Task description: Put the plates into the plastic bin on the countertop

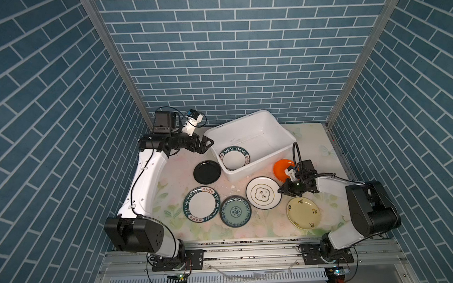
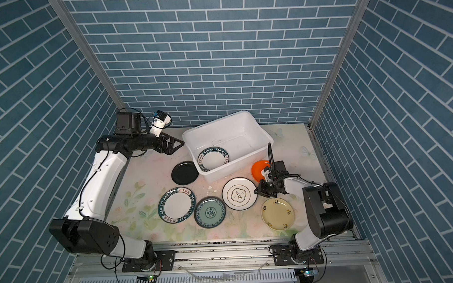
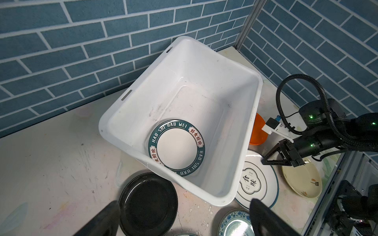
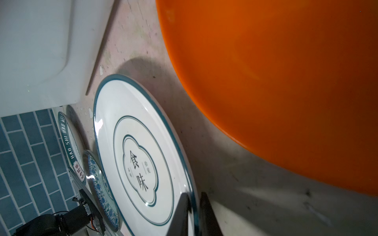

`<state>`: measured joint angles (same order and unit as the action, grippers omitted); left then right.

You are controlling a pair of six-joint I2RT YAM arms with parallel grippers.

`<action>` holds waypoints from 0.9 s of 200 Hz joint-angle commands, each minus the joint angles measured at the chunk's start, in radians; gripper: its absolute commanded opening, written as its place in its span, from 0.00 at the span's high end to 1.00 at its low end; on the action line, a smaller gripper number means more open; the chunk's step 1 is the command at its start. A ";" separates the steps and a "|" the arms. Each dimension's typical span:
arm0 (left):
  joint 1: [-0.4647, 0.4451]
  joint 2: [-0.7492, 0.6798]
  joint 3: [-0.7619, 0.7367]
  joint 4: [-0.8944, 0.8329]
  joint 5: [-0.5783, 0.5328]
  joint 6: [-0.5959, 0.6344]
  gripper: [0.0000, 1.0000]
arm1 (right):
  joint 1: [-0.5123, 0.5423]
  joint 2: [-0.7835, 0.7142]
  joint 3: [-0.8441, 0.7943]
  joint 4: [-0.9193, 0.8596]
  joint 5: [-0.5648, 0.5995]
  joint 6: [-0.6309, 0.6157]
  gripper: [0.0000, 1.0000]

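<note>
Pinching the right edge of the emblem plate (image 1: 262, 195) (image 2: 237, 193), the right hand (image 1: 281, 190) (image 2: 257, 190) is closed on it at the middle right of both top views. In the right wrist view one finger (image 4: 180, 214) lies over the plate's white face (image 4: 139, 153) and the other sits outside its dark rim, with the rim caught between them (image 4: 194, 194). Whether that edge is off the desk (image 1: 174, 170) (image 2: 148, 170) I cannot tell.

The left hand (image 1: 210, 142) (image 2: 180, 143) hangs wide open and empty at the upper left of the desk, just beside the left corner of the bin (image 1: 259, 133) (image 2: 219, 126). Its two dark fingers frame the left wrist view (image 3: 184, 200).

The bin (image 3: 204, 71) (image 4: 41, 51) stands at an angle at the upper centre of the desk, near the back wall. One lettered plate (image 1: 234, 160) (image 2: 212, 160) (image 3: 177, 150) lies in its lower left corner.

Six plates are outside the bin:
- The black plate (image 1: 207, 171) (image 2: 184, 172) (image 3: 148, 202) sits just left of the bin's lower corner.
- Below it is the second lettered plate (image 1: 201, 205) (image 2: 177, 204) (image 4: 69, 141).
- Its rim meets the teal plate (image 1: 235, 211) (image 2: 209, 212) (image 3: 235, 222) (image 4: 100, 183), which is at the lower centre.
- The emblem plate (image 3: 255, 181) lies just right of the teal one, below the bin.
- The orange plate (image 1: 282, 167) (image 2: 258, 168) (image 3: 258, 132) (image 4: 266, 81) sits close to the bin's right side, partly hidden by the right arm.
- The cream plate (image 1: 303, 213) (image 2: 277, 214) (image 3: 300, 177) lies at the lower right, below the right hand.
</note>
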<state>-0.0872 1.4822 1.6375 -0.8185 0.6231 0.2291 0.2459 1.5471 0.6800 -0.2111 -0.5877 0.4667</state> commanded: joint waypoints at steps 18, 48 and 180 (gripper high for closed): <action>-0.008 0.005 0.030 -0.005 0.013 -0.010 0.00 | -0.005 -0.035 -0.019 -0.030 0.064 0.023 0.95; -0.008 0.007 0.033 -0.003 0.013 -0.011 0.00 | -0.006 -0.037 -0.012 -0.034 0.048 0.023 1.00; -0.008 0.021 0.059 0.008 -0.028 -0.019 0.00 | -0.022 -0.099 0.066 -0.144 0.022 0.002 1.00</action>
<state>-0.0906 1.4887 1.6661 -0.8154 0.6029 0.2169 0.2317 1.4593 0.7155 -0.2958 -0.5873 0.4843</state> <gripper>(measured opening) 0.995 0.073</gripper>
